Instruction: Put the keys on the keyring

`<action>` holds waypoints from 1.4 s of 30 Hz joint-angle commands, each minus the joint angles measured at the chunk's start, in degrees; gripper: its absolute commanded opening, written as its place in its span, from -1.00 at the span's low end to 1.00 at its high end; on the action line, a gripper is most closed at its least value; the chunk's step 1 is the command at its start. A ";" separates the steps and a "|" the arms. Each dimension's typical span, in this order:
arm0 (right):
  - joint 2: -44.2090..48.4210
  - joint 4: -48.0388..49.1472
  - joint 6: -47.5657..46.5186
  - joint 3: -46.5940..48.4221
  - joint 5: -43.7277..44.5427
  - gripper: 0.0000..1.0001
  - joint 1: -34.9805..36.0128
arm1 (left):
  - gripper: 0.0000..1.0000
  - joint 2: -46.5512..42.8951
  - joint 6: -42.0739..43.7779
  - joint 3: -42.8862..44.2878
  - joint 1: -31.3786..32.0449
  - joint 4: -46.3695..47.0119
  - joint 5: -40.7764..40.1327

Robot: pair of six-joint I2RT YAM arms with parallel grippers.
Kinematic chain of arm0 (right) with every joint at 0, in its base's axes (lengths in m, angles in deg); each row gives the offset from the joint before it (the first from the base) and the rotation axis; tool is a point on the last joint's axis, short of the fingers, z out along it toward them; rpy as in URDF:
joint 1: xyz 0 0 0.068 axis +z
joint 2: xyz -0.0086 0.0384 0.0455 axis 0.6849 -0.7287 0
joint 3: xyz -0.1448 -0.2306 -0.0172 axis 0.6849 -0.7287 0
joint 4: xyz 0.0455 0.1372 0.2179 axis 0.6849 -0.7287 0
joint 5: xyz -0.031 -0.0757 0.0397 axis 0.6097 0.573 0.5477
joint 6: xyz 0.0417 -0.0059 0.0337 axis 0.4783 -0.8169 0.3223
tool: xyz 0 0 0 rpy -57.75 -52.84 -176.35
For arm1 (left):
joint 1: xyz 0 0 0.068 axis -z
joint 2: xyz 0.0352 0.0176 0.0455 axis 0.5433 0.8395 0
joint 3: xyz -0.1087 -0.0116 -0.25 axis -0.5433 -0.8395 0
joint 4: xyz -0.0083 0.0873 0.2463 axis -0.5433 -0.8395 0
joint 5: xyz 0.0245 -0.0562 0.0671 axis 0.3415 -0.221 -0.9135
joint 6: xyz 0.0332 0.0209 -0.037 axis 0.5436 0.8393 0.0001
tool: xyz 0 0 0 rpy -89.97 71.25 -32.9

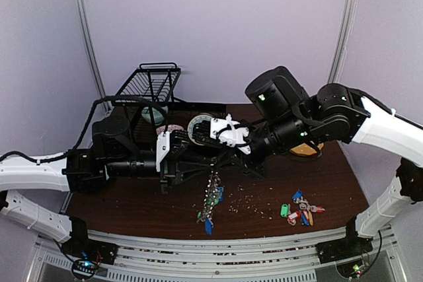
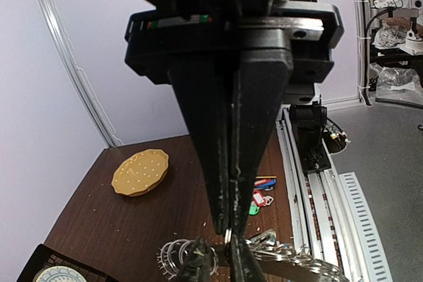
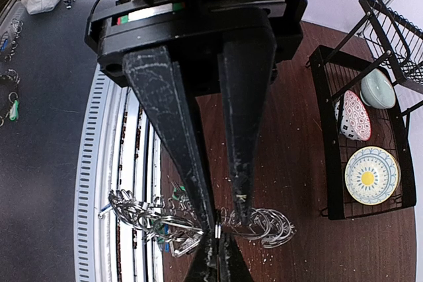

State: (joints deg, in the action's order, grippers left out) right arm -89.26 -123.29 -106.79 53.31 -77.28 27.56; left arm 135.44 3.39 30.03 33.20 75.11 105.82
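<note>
Both grippers meet above the table's middle. My right gripper [image 3: 226, 219] [image 1: 217, 147] stands a little open at the dark flat keyring [image 2: 310, 270], which it holds edge-on. Silver rings [image 3: 274, 224] hang from the rim on one side. On the other side hangs a bunch of silver keys [image 3: 142, 212] with blue and green tags. In the top view that bunch dangles as a string [image 1: 211, 196] down to the table. My left gripper [image 2: 228, 229] [image 1: 205, 158] pinches a small silver ring [image 2: 228, 235] at the rim, right beside the right gripper's fingers [image 2: 197, 262].
A yellow dotted plate [image 2: 140, 172] [image 1: 307, 149] lies at the right. Loose red, blue and green key tags [image 1: 301, 211] [image 2: 261, 194] lie near the front right. A black dish rack [image 1: 151, 87] [image 3: 334, 163] at the back left holds a patterned plate [image 3: 372, 175] and bowls.
</note>
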 commanded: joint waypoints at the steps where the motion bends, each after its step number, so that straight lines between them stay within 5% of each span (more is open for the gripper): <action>1: 1.33 3.10 -0.84 2.27 -1.84 -1.00 0.58 | -0.76 -0.14 0.31 0.06 0.16 2.33 0.41; 6: 1.84 4.44 -0.75 1.57 -1.71 -1.00 0.77 | -1.00 -0.24 0.73 -0.29 0.21 2.44 -0.77; 13: 4.04 9.37 1.22 -1.89 2.81 -0.92 0.76 | -1.00 -0.73 0.89 -0.75 0.16 2.93 -0.07; 16: 7.09 14.70 3.55 -7.43 4.56 -0.51 0.33 | -1.00 -2.75 -0.12 -2.93 0.16 6.67 -1.32; 27: 13.46 42.89 16.40 -29.68 -8.05 -0.43 -1.84 | -1.00 -8.14 -0.66 -8.35 0.21 15.38 -3.74; 38: 9.72 50.63 18.10 -32.31 -9.34 -0.62 -2.06 | -1.00 -8.75 -0.74 -8.72 0.16 15.99 -3.79; 42: 8.72 51.69 17.94 -32.54 -8.88 -0.89 -2.33 | -1.00 -9.43 -0.70 -9.02 0.16 16.26 -3.44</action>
State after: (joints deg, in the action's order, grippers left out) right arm -79.45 -75.84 -89.44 21.42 -85.10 25.50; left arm 127.64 3.17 21.37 33.31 84.81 102.58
